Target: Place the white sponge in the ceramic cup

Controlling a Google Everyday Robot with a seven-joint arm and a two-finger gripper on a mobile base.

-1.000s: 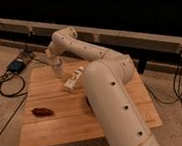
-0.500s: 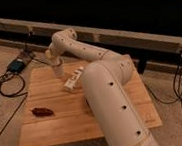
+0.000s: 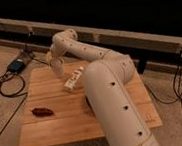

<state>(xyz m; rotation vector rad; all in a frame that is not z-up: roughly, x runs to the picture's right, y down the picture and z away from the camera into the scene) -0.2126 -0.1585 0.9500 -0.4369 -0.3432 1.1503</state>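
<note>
A white block-shaped thing, the white sponge (image 3: 74,81), lies on the wooden table (image 3: 56,125) near its middle back. My gripper (image 3: 57,68) hangs over the table's back left part, just left of the sponge and a little apart from it. The white arm (image 3: 109,90) bends from the front right up over the table to the gripper. I can make out a white ceramic cup; it stands on the table right under the gripper.
A dark reddish-brown elongated object (image 3: 42,111) lies on the table's front left. A dark shape (image 3: 88,102) peeks out at the arm's left edge. Cables and a blue box (image 3: 17,65) lie on the floor to the left. A long rail (image 3: 144,32) runs behind the table.
</note>
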